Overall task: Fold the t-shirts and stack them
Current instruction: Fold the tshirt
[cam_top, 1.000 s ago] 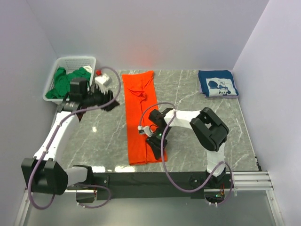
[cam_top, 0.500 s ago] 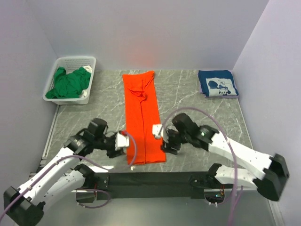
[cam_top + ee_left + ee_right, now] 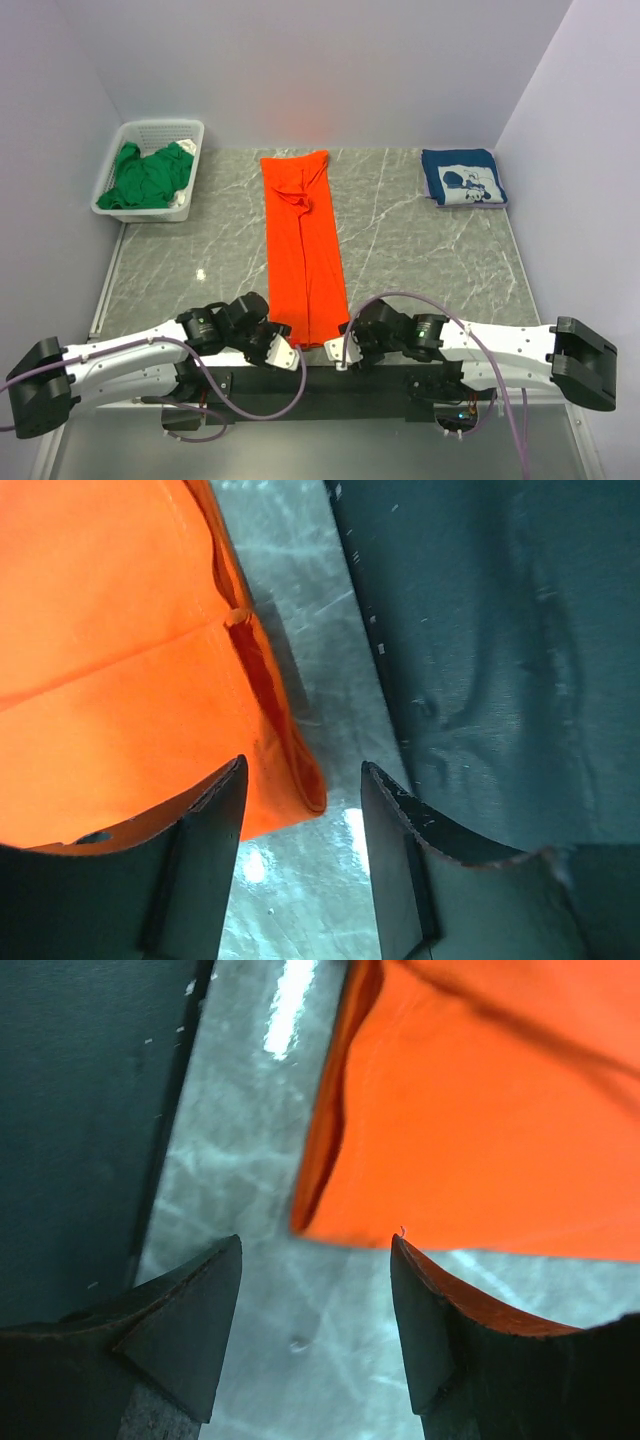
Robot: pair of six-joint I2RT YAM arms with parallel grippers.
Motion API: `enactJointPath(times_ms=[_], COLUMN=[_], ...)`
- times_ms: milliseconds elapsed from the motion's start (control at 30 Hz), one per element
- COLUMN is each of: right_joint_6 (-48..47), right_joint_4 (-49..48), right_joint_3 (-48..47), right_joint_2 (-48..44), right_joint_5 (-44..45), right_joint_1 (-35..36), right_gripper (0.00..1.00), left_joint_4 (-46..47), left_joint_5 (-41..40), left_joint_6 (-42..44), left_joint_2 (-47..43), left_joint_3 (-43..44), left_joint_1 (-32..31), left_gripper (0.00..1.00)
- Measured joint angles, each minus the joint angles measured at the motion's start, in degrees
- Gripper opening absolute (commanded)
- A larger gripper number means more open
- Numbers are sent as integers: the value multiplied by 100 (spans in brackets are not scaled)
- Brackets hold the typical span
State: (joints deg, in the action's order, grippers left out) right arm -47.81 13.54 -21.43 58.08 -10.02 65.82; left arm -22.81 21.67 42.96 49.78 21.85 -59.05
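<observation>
The orange t-shirt [image 3: 303, 250] lies as a long narrow strip down the middle of the table. My left gripper [image 3: 283, 350] is open at its near left corner; in the left wrist view [image 3: 300, 780] the orange hem corner [image 3: 290, 770] lies just ahead of the jaws. My right gripper [image 3: 347, 352] is open at the near right corner; the right wrist view [image 3: 315, 1250] has the orange edge [image 3: 470, 1120] just beyond the fingertips. The navy t-shirt [image 3: 462, 178] lies folded at the back right. The green t-shirt [image 3: 150, 173] is bunched in the basket.
The white lattice basket [image 3: 160, 132] stands at the back left. A dark strip [image 3: 480, 630] runs along the table's near edge right beside both grippers [image 3: 90, 1110]. Walls close in the table at the left, back and right.
The left arm has swung down to the table's near edge, to the near left corner of the orange strip. One second ago the left gripper was by the basket.
</observation>
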Motion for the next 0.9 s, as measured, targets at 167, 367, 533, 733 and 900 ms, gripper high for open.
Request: enactJointPath(times_ms=[167,367,533,733,900], right_joint_6=[-306,-568,-704,-863,-793], right_joint_4=[-647,-907,-1117,-1281,-1211], right_joint_3=[221,321,396,376,258], right_joint_2=[22,44,203,531,658], right_joint_5=[299,354,354,448,518], right_joint_1=[208,323,442,450,448], right_gripper=[68,62,40,12,0], left_joint_4=[308,459,638,883,951], left_joint_5=[-254,-304,-339,-337,-378], left_joint_6=[70,282,501,649,682], left_joint_2=[297,328,507,682,765], left_joint_3=[-48,-240,-267,-289,-284], left_joint_1=[-24,-28,-39,-42,-46], left_gripper=[52,44,40,19,1])
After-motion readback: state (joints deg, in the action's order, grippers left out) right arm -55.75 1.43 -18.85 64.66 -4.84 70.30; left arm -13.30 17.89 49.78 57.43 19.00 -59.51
